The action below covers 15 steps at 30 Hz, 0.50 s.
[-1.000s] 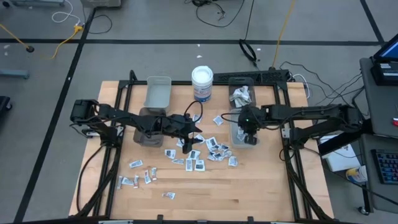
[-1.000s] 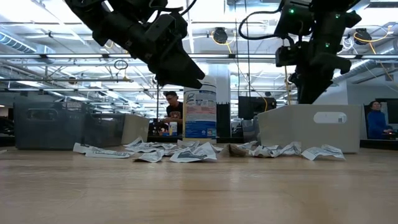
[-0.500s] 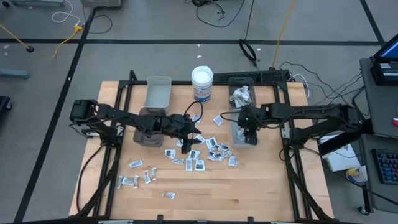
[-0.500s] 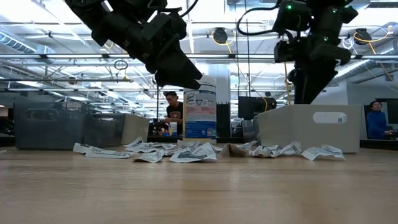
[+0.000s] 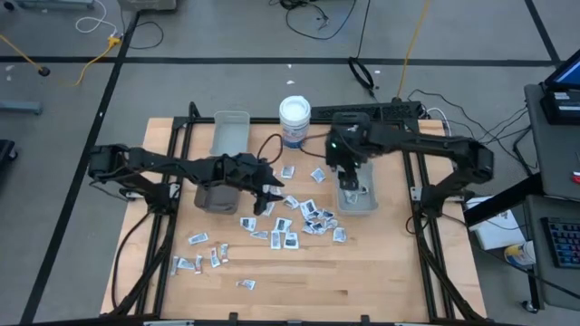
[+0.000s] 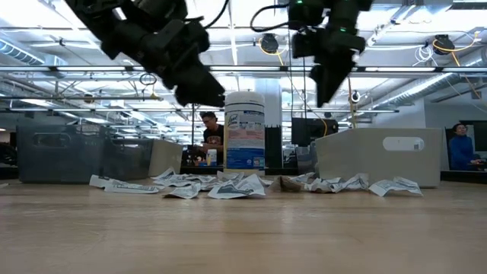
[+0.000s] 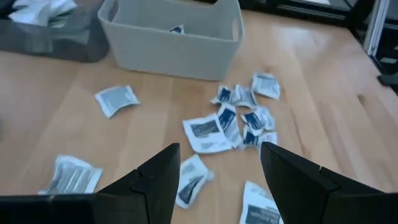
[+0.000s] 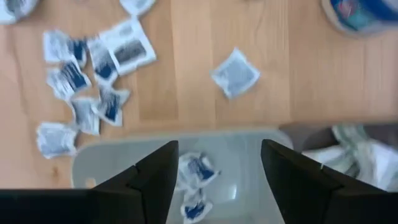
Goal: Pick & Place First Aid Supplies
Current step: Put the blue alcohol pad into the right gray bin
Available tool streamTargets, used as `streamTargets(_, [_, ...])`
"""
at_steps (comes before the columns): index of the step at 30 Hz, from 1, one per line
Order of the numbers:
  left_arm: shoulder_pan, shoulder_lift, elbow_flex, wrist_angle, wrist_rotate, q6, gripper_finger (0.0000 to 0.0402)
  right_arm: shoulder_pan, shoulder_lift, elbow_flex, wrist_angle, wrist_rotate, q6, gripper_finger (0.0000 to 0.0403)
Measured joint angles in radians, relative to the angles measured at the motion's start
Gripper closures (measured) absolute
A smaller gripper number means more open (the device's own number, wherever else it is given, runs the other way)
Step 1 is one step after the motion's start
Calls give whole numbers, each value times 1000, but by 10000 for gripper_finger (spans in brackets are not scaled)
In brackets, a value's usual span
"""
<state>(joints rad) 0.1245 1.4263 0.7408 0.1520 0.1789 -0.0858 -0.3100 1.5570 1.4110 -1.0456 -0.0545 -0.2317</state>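
The first aid supplies [image 5: 294, 222] are small flat packets that lie scattered on the wooden table, also seen in the left wrist view [image 7: 230, 121]. Two more packets [image 8: 194, 171] lie on the floor of a light grey bin [image 5: 359, 201]. My right gripper [image 8: 217, 162] hangs open above that bin, pointing steeply down, with nothing between its fingers; it also shows in the high view [image 5: 347, 177]. My left gripper [image 5: 271, 197] stands open above the table at the left end of the scattered packets, slanting down, nothing between its fingers [image 7: 217, 168].
A white round tub [image 5: 294, 120] stands at the far middle. A dark bin [image 5: 352, 136] with packets sits behind the light one. At the left are a pale bin [image 5: 230, 134] and a dark bin [image 5: 216, 193]. More packets [image 5: 204, 254] lie near the front left.
My right gripper has risen out of the light grey bin and gone toward the table's far edge and a little to the left. My left gripper has drawn back slightly toward the table's left edge. The packets on the table have kept still.
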Motion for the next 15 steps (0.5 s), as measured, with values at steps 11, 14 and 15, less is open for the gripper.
streamTargets(11, [5,-207,-158,37,-69,-6,172,-99,232,240,-64,-27,-132,177])
streamTargets(14, [4,-270,-226,83,-88,-6,172,-98,277,230,-45,-28,-149,177])
streamTargets(15, [4,-290,-253,117,-94,-4,172,-96,289,223,-31,-29,-149,177])
